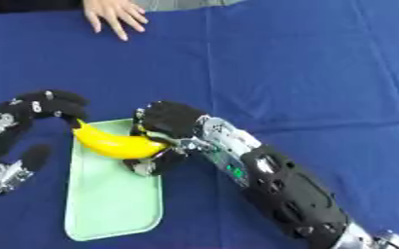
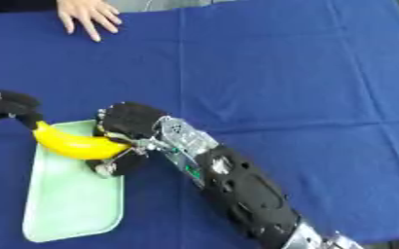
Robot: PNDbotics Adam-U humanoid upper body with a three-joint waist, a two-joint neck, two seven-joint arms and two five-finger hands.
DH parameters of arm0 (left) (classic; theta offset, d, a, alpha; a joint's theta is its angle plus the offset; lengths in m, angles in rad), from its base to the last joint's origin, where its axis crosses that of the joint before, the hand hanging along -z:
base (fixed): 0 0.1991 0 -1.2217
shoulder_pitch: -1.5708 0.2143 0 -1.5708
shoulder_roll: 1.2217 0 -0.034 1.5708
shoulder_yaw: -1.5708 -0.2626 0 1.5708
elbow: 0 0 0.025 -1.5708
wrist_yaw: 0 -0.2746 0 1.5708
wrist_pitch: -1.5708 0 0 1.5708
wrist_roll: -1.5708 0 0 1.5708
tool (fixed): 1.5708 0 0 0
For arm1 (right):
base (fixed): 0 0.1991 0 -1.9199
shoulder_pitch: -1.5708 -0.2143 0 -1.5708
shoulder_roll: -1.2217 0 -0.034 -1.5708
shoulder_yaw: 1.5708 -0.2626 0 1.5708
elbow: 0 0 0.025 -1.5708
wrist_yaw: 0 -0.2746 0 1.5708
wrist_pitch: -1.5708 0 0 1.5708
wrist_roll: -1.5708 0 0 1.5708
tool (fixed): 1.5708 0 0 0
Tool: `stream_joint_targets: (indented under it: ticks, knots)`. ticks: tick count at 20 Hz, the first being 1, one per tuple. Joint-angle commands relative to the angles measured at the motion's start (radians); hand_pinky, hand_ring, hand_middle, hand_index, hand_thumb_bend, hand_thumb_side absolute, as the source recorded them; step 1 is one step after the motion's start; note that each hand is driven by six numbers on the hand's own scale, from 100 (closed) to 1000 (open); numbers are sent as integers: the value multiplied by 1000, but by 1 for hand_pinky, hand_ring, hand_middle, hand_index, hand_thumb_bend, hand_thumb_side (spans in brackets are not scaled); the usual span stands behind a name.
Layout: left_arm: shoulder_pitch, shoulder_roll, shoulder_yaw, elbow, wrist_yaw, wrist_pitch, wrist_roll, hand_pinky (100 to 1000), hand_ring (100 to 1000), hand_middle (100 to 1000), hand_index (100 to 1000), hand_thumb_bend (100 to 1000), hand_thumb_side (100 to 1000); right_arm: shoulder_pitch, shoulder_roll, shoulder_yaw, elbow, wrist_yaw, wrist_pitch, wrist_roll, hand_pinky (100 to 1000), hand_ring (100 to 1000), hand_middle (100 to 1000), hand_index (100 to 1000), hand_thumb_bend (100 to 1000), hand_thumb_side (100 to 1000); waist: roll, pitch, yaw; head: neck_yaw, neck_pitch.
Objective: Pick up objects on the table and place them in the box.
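A blue cloth (image 1: 305, 73) covers the table, and a pale green tray (image 1: 114, 204) lies near its left front edge — this shallow tray seems to be the "box" of the task. A yellow banana (image 1: 116, 143) hangs over the tray's far end, held by the right robot hand alone. The right hand (image 1: 165, 129) comes in from the lower right on a long black arm, and its fingers curl round the banana's right end from above and below. The left hand (image 1: 41, 109) enters from the left, with its fingers bent at the banana's stem tip; it is open and holds nothing. A person's bare hand (image 1: 114, 17) rests flat at the far edge, well away from the work. The step looks like the set-down — the banana seems above the tray, though whether it touches is unclear. To do it well, I would judge the right hand should lower until the fruit rests on the tray floor inside the rim, then uncurl without dragging it, the left hand staying clear.
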Motion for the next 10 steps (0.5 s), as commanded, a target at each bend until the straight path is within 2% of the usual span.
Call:
stream_joint_targets:
  ticks: [1, 6, 7, 8, 10]
  knots:
    - [-11, 24, 2, -10, 6, -69, -68, 586, 728, 804, 845, 100, 745, -7, 9, 9, -2, -1, -7, 7, 100, 100, 150, 348, 100, 580, 1, -23, 0, -10, -1]
    - [-12, 24, 2, -10, 6, -67, -68, 585, 728, 804, 845, 100, 745, -6, 12, 13, -5, -6, -10, 11, 100, 107, 172, 365, 100, 594, 1, -22, -1, -11, -1]
    - [-12, 24, 2, -10, 5, -67, -68, 585, 728, 804, 845, 100, 745, -6, 12, 13, -5, -7, -11, 12, 100, 142, 205, 398, 100, 651, 1, -22, -1, -11, -1]
    - [-11, 24, 2, -10, 5, -67, -68, 585, 728, 804, 845, 100, 745, -6, 12, 14, -6, -9, -14, 12, 100, 169, 228, 416, 100, 746, 1, -22, -2, -11, -1]
    - [-11, 24, 3, -10, 5, -67, -67, 585, 728, 803, 845, 100, 745, -6, 10, 16, -7, -9, -30, 16, 100, 284, 328, 487, 100, 843, 1, -22, -2, -11, -1]
